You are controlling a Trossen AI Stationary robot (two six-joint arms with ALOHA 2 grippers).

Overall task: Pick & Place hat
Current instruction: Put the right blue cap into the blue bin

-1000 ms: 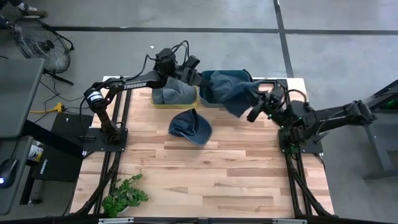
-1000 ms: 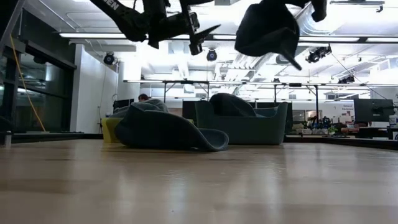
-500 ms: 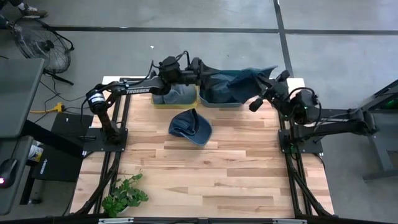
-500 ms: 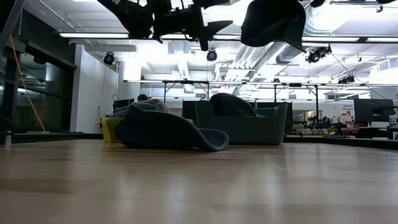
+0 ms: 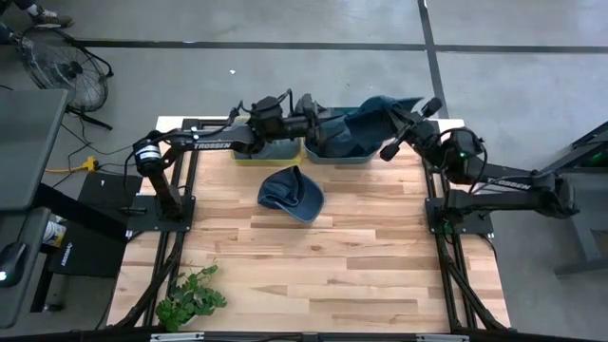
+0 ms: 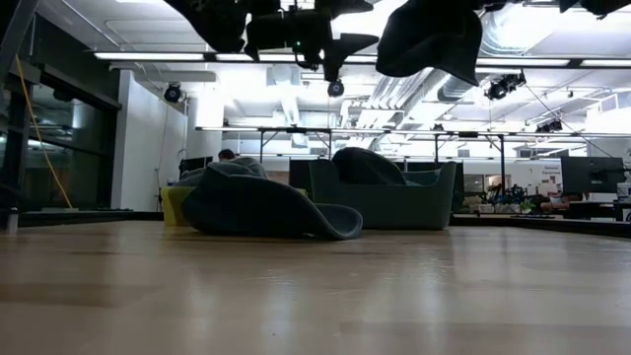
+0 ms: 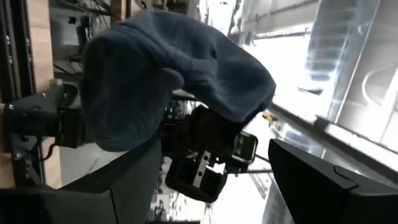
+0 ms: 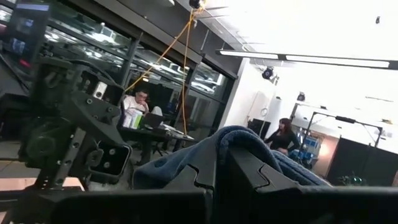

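My right gripper [image 5: 403, 123] is shut on a dark blue hat [image 5: 366, 122] and holds it in the air over the teal bin [image 5: 334, 152] at the table's far edge. In the low view this hat [image 6: 430, 37] hangs high above the table. My left gripper [image 5: 308, 103] stands open just left of the held hat. In its wrist view the hat [image 7: 168, 74] is ahead of the spread fingers [image 7: 130, 180], apart from them. A blue cap [image 5: 291, 193] lies on the wood, crown up, brim on the table. My right gripper pinches a fold of the hat's cloth [image 8: 231, 142] between its two shut fingers [image 8: 193, 177]. The fingers come from the table's right, about level and tipped slightly up. The hat is lifted clear and droops from the fingers toward the left gripper.
A yellow bin [image 5: 269, 150] beside the teal one holds a grey-blue hat. A small green plant [image 5: 190, 299] lies at the near left corner. The middle and near part of the wooden table [image 5: 361, 266] is bare. People sit in the room beyond the table.
My right gripper has carried the hat toward the table's far edge and a little up, rolling as it went. The hat now drapes over the teal bin, not in front of it. My left gripper has swung right toward the hat and rolled, staying open.
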